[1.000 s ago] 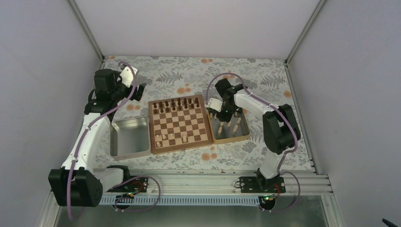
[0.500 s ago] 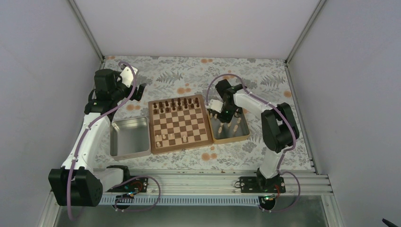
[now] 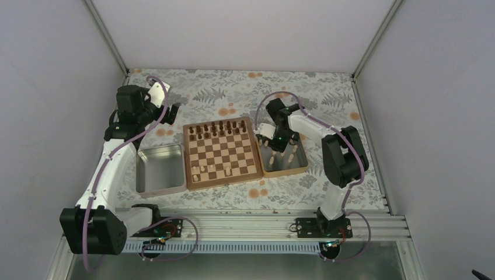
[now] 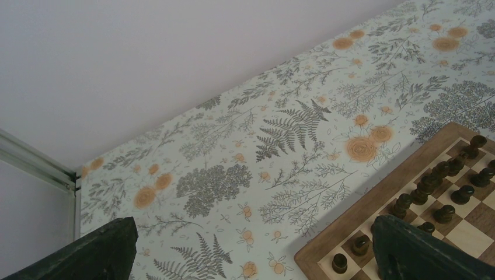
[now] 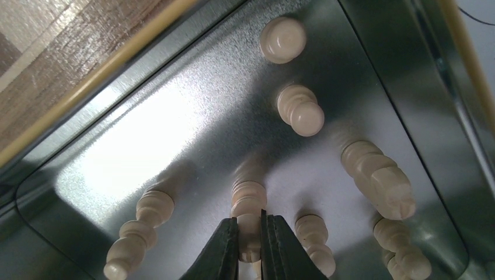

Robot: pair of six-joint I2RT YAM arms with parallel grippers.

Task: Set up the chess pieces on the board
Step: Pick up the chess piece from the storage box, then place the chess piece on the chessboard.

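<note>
Item: pale piece [image 5: 248, 195], turned light wood with a ringed collar. We find it pinched in the right end effector [image 5: 248, 224] inside the tray [image 5: 146, 146], its long axis running straight ahead of the fingertips. Loose pieces [image 5: 300, 111] lie either side. The board [image 3: 222, 153] sits just left of this end effector. The left end effector [image 4: 254, 233], spread wide, hangs beyond the board, so we judge the right arm nearer.
</note>
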